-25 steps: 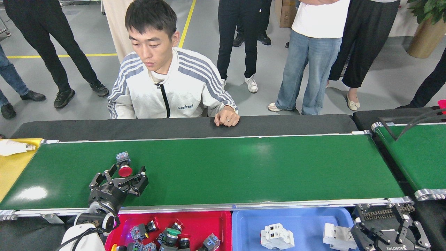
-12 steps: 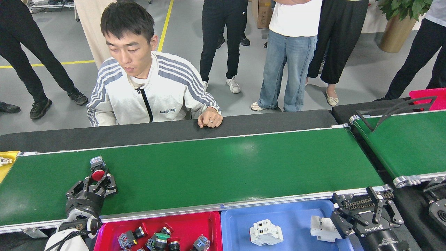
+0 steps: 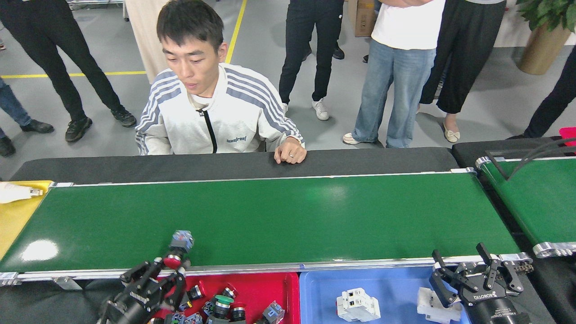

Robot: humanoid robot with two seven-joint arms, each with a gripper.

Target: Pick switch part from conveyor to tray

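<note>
My left gripper (image 3: 170, 267) is shut on the switch part (image 3: 178, 246), a grey-blue body with a red button cap. It holds the part tilted in the air over the conveyor's (image 3: 288, 216) front rail, at the back left corner of the red tray (image 3: 265, 288). That tray holds several similar switch parts (image 3: 221, 305). My right gripper (image 3: 459, 259) is open with nothing between its fingers. It hangs by the belt's front right corner, above the right end of the blue tray (image 3: 396, 281).
The blue tray holds two white breaker blocks (image 3: 357, 304). A seated person rests a hand (image 3: 290, 153) on the black far edge. A yellow tray (image 3: 13, 220) lies at the left, a second green belt (image 3: 540, 198) at the right. Other people stand behind.
My left gripper shut on the red-capped switch part, lifted it off the belt and drew it back to the front rail. The right gripper rose into fuller view. The head view swung.
</note>
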